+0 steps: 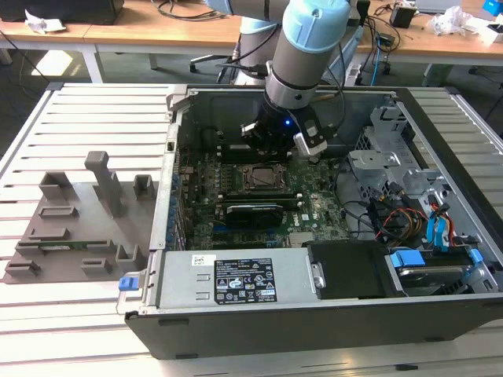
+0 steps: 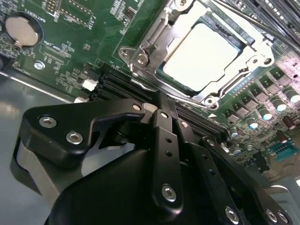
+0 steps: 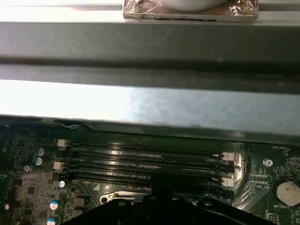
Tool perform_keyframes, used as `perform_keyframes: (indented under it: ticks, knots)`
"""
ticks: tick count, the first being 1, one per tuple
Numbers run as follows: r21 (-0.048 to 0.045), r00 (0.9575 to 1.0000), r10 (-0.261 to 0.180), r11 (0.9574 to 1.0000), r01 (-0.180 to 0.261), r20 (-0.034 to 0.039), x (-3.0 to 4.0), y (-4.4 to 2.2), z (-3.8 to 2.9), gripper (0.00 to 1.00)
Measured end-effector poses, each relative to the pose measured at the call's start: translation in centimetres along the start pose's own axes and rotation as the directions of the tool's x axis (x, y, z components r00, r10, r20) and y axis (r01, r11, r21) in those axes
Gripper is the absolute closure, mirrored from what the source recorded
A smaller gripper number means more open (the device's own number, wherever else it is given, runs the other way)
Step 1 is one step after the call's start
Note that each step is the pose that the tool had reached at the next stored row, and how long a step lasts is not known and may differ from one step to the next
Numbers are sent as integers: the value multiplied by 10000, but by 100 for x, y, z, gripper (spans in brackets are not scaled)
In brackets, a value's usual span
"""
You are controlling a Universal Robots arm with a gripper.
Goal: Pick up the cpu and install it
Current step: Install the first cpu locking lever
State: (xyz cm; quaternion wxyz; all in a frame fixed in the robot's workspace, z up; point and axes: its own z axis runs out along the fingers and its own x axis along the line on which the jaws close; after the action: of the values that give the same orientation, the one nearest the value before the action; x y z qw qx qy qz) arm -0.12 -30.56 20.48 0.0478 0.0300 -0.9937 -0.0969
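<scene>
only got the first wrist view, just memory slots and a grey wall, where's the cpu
Observer: In the second wrist view the cpu lies inside the socket frame on the motherboard.
Operator: and the gripper
Observer: In the exterior view the gripper hangs inside the computer case, just beyond the socket.
Operator: where's the fixture
Observer: The grey fixture blocks stand outside the case, at the exterior view's left.
</scene>
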Motion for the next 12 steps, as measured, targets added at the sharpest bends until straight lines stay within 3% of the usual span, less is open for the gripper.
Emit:
perform_keyframes:
  ticks: [5, 7, 12]
  knots:
    - [-237, 9998, 14, 9997, -18, -182, -123, -25, 16, 89]
    - [-246, 9997, 24, 9997, -30, -245, -156, -32, 27, 89]
    - [-249, 9996, 28, 9997, -35, -265, -175, -56, 27, 89]
